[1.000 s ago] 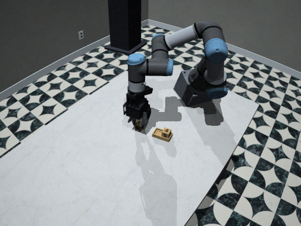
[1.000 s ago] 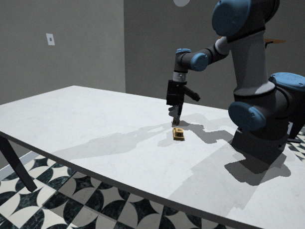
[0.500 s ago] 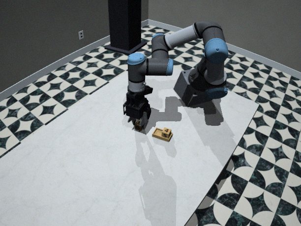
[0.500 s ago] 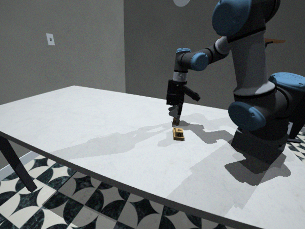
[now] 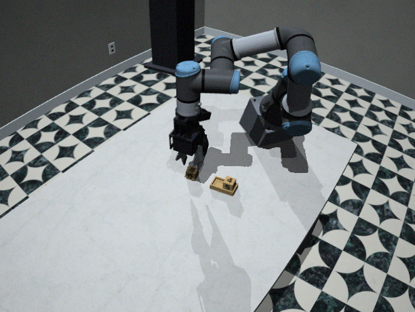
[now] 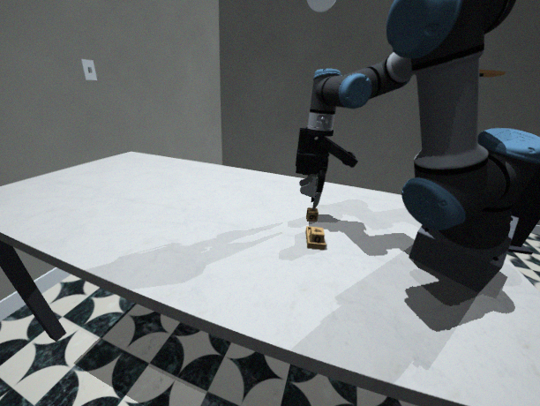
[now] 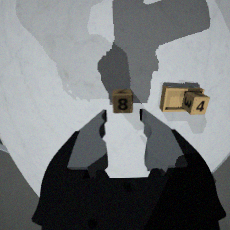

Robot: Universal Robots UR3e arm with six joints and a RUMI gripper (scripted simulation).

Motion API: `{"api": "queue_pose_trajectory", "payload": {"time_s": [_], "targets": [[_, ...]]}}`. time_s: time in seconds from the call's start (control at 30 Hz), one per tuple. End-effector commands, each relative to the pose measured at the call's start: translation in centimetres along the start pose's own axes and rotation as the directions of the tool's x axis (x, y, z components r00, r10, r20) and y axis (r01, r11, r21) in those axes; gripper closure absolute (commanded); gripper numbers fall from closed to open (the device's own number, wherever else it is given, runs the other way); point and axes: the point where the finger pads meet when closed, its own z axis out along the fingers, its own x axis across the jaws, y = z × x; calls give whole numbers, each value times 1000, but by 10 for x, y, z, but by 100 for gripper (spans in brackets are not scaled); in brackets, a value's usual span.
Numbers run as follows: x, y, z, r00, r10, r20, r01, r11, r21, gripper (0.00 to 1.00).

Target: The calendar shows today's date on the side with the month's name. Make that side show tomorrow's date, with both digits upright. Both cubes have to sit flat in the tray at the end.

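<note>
Tool [image 5: 190,162] [image 6: 315,204] [image 7: 123,110] apart, holding nothing; lift crooked and you may nudge the loose cube [image 5: 191,173] [image 6: 311,214] [image 7: 122,101], spoiling its facing. It sits inward of the bench's [image 5: 119,237] [image 6: 176,199] [image 7: 50,65] edges, beside the tray [image 5: 217,189] [image 6: 308,240] [image 7: 172,98]. Wrist view shows you its 8; exterior hides that, giving the seated cube's [image 5: 229,183] [image 6: 317,235] [image 7: 199,103] 0

The UR3e arm [image 5: 258,44] [image 6: 379,79] arches out from its base, forearm raised. Its 2-jaw gripper [image 5: 190,161] [image 6: 314,206] [image 7: 123,110] points down beyond that base, its 2 fingers parted and gripping nothing.
</note>
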Motion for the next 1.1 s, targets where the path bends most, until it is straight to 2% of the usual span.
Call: {"api": "queue_pose_trajectory", "payload": {"time_s": [0.0,0.23,0.6,0.63,1.07], "targets": [[0,0,-21,1000,-1,0,1,1000,0,71],[0,0,-46,1000,-1,0,1,1000,0,71],[0,0,-54,1000,-1,0,1,1000,0,71],[0,0,-54,1000,-1,0,1,1000,0,0],[0,0,-54,1000,-1,0,1,1000,0,0]]}}
